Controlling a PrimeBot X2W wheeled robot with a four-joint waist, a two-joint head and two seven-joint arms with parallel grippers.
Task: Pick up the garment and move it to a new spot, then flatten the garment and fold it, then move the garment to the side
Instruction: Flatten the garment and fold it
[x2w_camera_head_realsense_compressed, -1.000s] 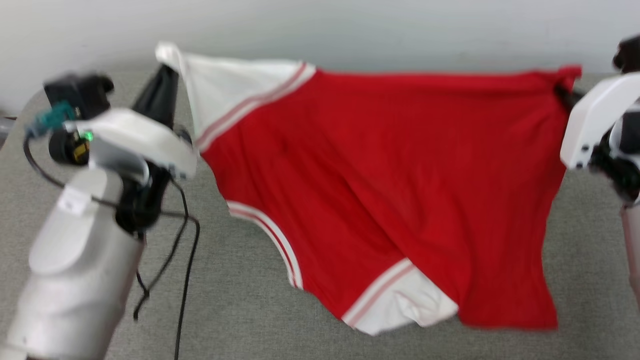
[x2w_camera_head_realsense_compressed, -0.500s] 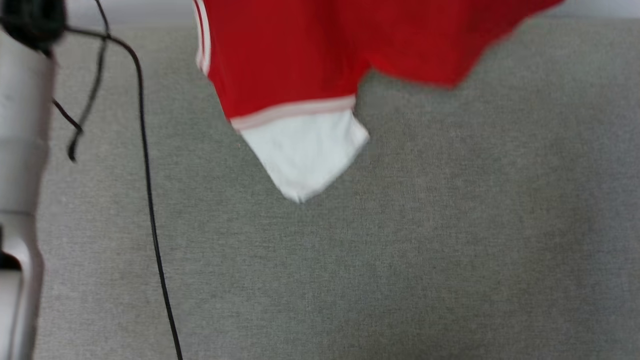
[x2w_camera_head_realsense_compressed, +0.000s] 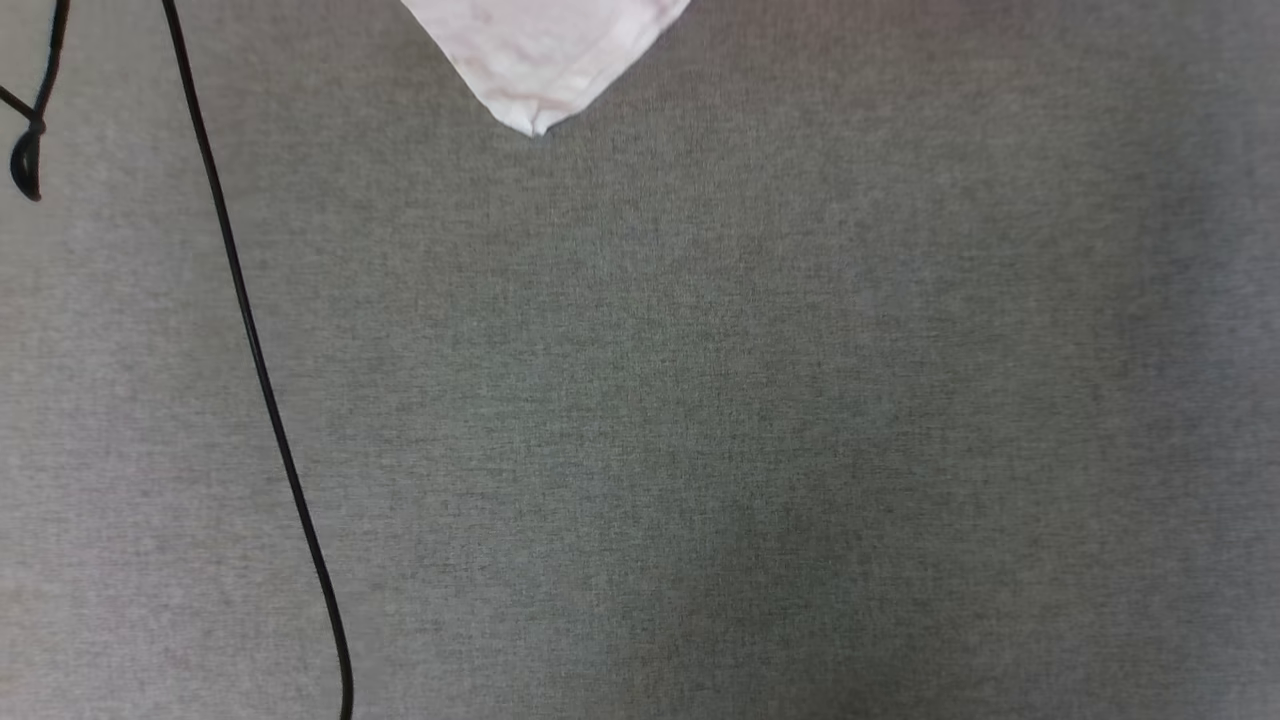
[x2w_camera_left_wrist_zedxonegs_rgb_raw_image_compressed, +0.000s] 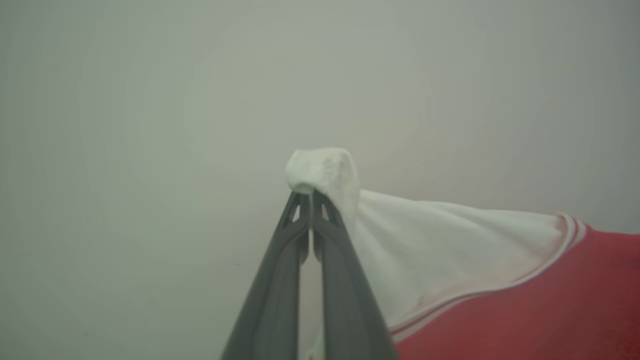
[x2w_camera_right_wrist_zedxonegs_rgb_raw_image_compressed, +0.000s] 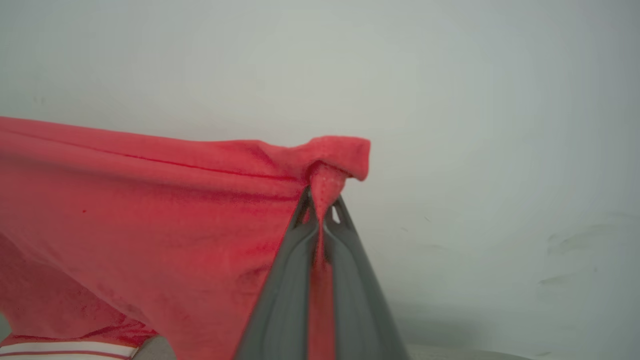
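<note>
The garment hangs in the air between my two arms. In the head view its white sleeve tip (x2w_camera_head_realsense_compressed: 540, 60) dangles at the top edge over the grey cloth surface. My left gripper (x2w_camera_left_wrist_zedxonegs_rgb_raw_image_compressed: 311, 197) is shut on the end of a white sleeve (x2w_camera_left_wrist_zedxonegs_rgb_raw_image_compressed: 325, 172), and striped trim and red body (x2w_camera_left_wrist_zedxonegs_rgb_raw_image_compressed: 550, 300) stretch away to the right. My right gripper (x2w_camera_right_wrist_zedxonegs_rgb_raw_image_compressed: 320, 205) is shut on a bunched red corner (x2w_camera_right_wrist_zedxonegs_rgb_raw_image_compressed: 335, 155), with the red fabric (x2w_camera_right_wrist_zedxonegs_rgb_raw_image_compressed: 125, 200) spreading left and striped trim low at the left edge.
A black cable (x2w_camera_head_realsense_compressed: 260, 380) runs down the left side of the grey fabric surface (x2w_camera_head_realsense_compressed: 750, 420). A pale wall (x2w_camera_right_wrist_zedxonegs_rgb_raw_image_compressed: 475, 125) stands behind the lifted garment in both wrist views.
The head camera has tilted downward, so the garment has slid up out of the picture until just the white sleeve tip is left. Both grips on the fabric hold.
</note>
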